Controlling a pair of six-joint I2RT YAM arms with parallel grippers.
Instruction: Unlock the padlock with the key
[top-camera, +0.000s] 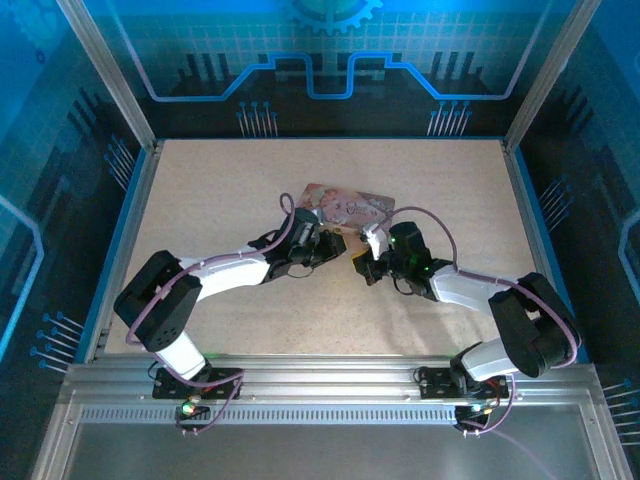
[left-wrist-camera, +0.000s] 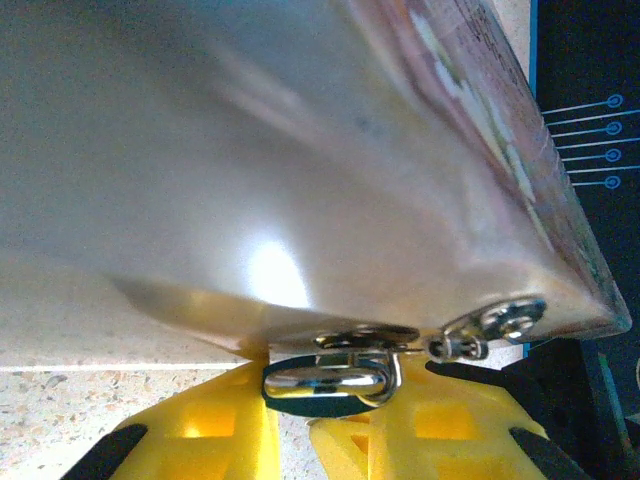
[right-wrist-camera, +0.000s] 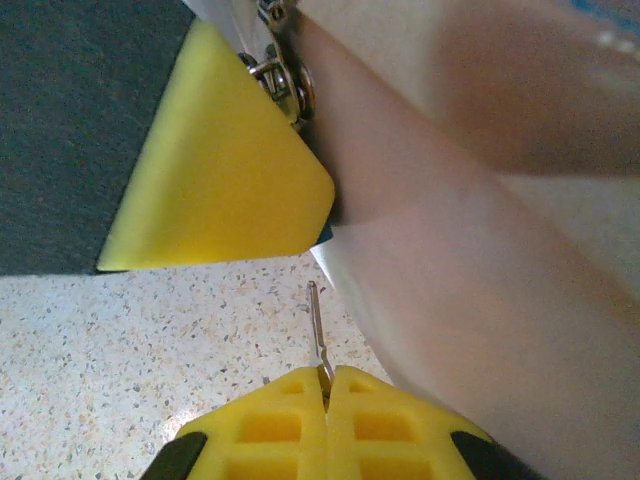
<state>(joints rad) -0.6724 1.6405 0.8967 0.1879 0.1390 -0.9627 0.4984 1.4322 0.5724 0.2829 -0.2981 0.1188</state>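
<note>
Closest to my right gripper (right-wrist-camera: 327, 388), the fingers are pressed together on the key (right-wrist-camera: 316, 328). They pinch its bow, and the thin blade sticks straight out ahead of the fingertips over the speckled table (right-wrist-camera: 120, 350). So picking up the key is done. The blade's tip is in free air, just beside the pale wall of the tin (right-wrist-camera: 480, 300) on the hand's right, and it is not in any keyhole.

Farther ahead of that hand and a little to its left, one yellow finger (right-wrist-camera: 225, 180) of the other arm blocks much of my view. Beyond its top edge I can make out only the metal loops of the padlock (right-wrist-camera: 285, 80) against the tin.

On the left wrist view, the left gripper (left-wrist-camera: 305, 410) is closed narrowly on the padlock (left-wrist-camera: 322, 378). The padlock sits between the fingertips, right under the tin's lower edge, and the hasp (left-wrist-camera: 500, 320) is just beyond to the hand's right. So bracing the lock is done too.

I judge that the shackle is still closed. I cannot see the keyway from either wrist. What's left is aligning the blade, inserting it, turning it and freeing the shackle.
</note>
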